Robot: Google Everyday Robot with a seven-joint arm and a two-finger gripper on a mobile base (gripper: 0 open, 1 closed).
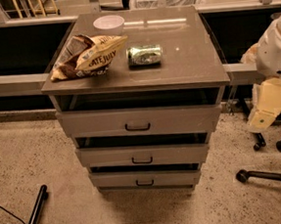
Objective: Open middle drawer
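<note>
A grey-beige cabinet stands in the middle with three drawers stacked one above another. The middle drawer (142, 154) has a plain flat front with a small dark handle (142, 160) at its centre. A dark gap shows above its front. The top drawer (137, 121) sits above it and the bottom drawer (144, 179) below it. My white arm comes in at the right edge. The pale gripper (266, 107) hangs at about top-drawer height, to the right of the cabinet and apart from it, touching nothing.
On the cabinet top (185, 61) lie a chip bag (87, 56), a green can (144, 55) on its side and a white bowl (109, 24). Office-chair legs with castors (264, 174) stand at the lower right. A dark bar (35, 214) lies at the lower left.
</note>
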